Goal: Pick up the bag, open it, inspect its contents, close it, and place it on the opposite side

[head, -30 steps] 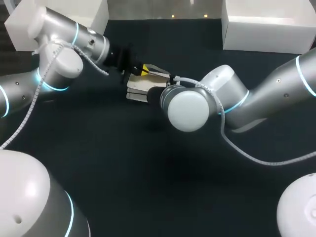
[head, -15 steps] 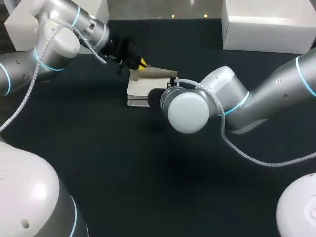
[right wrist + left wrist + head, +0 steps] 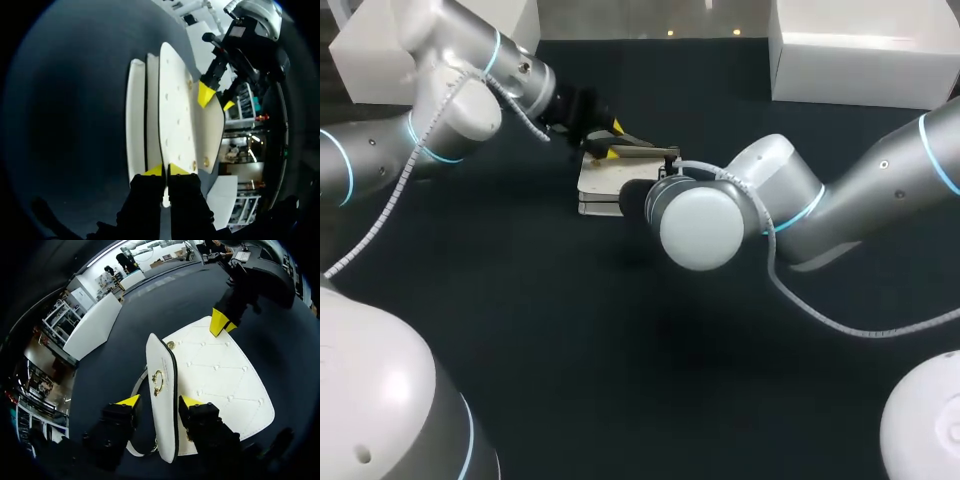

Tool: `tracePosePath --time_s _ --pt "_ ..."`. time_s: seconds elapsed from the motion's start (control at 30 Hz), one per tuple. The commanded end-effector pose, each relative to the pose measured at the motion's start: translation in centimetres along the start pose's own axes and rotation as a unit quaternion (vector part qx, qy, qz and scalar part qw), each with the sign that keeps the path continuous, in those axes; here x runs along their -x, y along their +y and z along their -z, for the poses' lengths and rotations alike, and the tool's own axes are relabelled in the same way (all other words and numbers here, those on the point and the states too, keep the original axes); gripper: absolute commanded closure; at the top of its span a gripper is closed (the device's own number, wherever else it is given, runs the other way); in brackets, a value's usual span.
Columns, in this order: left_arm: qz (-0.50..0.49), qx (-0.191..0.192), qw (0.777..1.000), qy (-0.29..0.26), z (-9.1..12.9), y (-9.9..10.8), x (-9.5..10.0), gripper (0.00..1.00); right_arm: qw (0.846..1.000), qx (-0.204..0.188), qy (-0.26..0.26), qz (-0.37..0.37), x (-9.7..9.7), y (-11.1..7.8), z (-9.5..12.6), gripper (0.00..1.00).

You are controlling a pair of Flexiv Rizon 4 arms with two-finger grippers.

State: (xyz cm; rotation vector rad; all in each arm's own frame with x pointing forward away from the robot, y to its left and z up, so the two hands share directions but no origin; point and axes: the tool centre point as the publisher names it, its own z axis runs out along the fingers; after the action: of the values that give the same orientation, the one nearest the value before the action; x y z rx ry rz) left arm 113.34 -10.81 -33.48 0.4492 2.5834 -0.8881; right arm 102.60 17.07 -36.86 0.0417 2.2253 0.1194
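A white quilted bag [image 3: 605,182] lies on the dark table, its flap [image 3: 161,390] with a gold clasp lifted on edge. My left gripper [image 3: 159,401] is open and straddles the flap, with a gap on one side. In the head view it [image 3: 605,140] hovers at the bag's far left corner. My right gripper [image 3: 165,170] is shut on the thin edge of the bag's [image 3: 172,110] front panel. One of its yellow fingertips [image 3: 220,322] shows at the bag's opposite edge. In the head view its fingers are hidden behind the right wrist [image 3: 700,220].
A white box [image 3: 850,60] stands at the back right of the table and another [image 3: 430,40] at the back left. The bag's strap [image 3: 137,385] trails beside the flap. Dark tabletop [image 3: 620,340] spreads in front of the bag.
My left gripper lifted the flap, then opened and let go of it; the flap now stands raised. The right arm has kept still.
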Motion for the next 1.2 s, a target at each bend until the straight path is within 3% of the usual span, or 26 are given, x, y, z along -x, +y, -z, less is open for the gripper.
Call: tracePosePath --time_s 0.03,0.57,0.67,0.77,0.87,1.2 --pt "0.013 0.001 1.000 0.009 -1.4 0.8 1.0 0.56 0.999 0.007 -0.051 -0.001 -0.4 -0.3 -0.1 1.00" --pt "0.043 0.005 0.999 0.020 -2.4 2.1 1.7 0.68 0.999 0.007 -0.051 -0.001 -0.4 -0.3 -0.1 1.00" --pt "0.044 0.005 0.999 0.020 -2.4 2.2 1.7 0.79 0.999 0.007 -0.051 -0.001 -0.4 -0.3 -0.1 1.00" --pt "0.044 0.004 0.999 0.021 -2.3 2.1 1.8 0.82 0.999 0.007 -0.051 -0.001 -0.4 -0.3 -0.1 1.00" --pt "0.043 0.004 0.999 0.022 -2.3 2.1 1.8 1.00 0.999 0.007 -0.051 -0.001 -0.4 -0.3 -0.1 1.00" --pt "0.045 0.003 0.999 0.024 -2.0 1.8 1.7 1.00 0.999 0.007 -0.051 -0.001 -0.4 -0.3 -0.1 1.00"
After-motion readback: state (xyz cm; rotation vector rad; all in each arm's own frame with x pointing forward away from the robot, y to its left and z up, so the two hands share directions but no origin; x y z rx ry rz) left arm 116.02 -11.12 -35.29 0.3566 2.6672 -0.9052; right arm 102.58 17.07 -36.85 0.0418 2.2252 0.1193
